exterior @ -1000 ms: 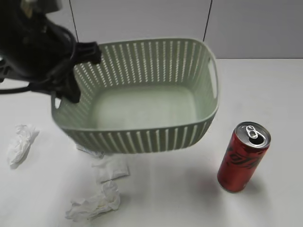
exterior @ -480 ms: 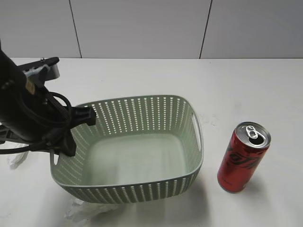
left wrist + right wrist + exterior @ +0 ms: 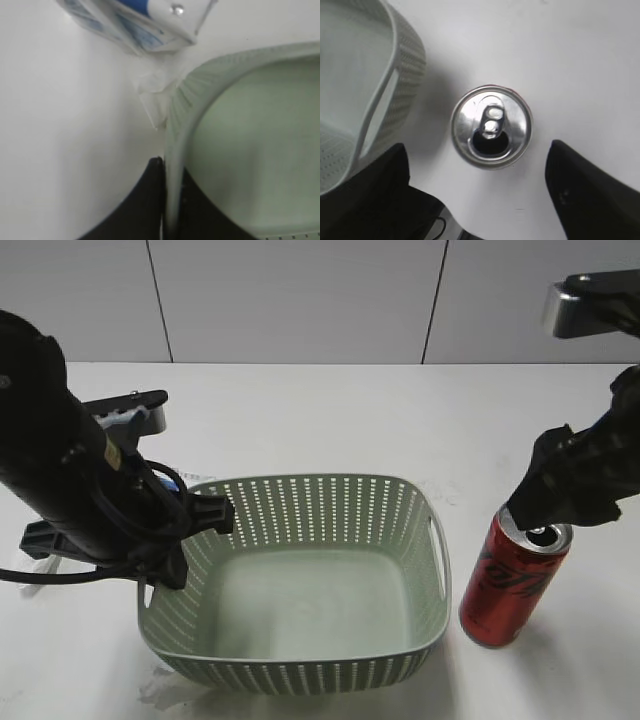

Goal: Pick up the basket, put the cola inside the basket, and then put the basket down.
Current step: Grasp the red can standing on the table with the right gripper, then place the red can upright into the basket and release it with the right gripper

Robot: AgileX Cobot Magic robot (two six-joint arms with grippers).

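The pale green basket [image 3: 300, 675] is empty and sits low over the white table; I cannot tell if it touches it. My left gripper [image 3: 170, 560] is shut on the basket's left rim, one finger inside and one outside, as the left wrist view shows [image 3: 170, 200] on the rim [image 3: 175, 130]. The red cola can [image 3: 510, 590] stands upright on the table just right of the basket. My right gripper [image 3: 570, 485] hovers right above the can, open and empty. In the right wrist view its fingers [image 3: 477, 147] straddle the can's silver top [image 3: 491, 127], with the basket's right side [image 3: 395, 75] beside it.
A blue-and-white milk carton [image 3: 135, 20] lies on the table beyond the basket's left end. Crumpled white tissue [image 3: 152, 97] lies next to the rim, and more of it [image 3: 160, 690] shows under the basket's front left corner.
The left arm has lowered the basket from high up down toward the table and shifted it slightly right. The right arm has come into view and now hovers over the can.
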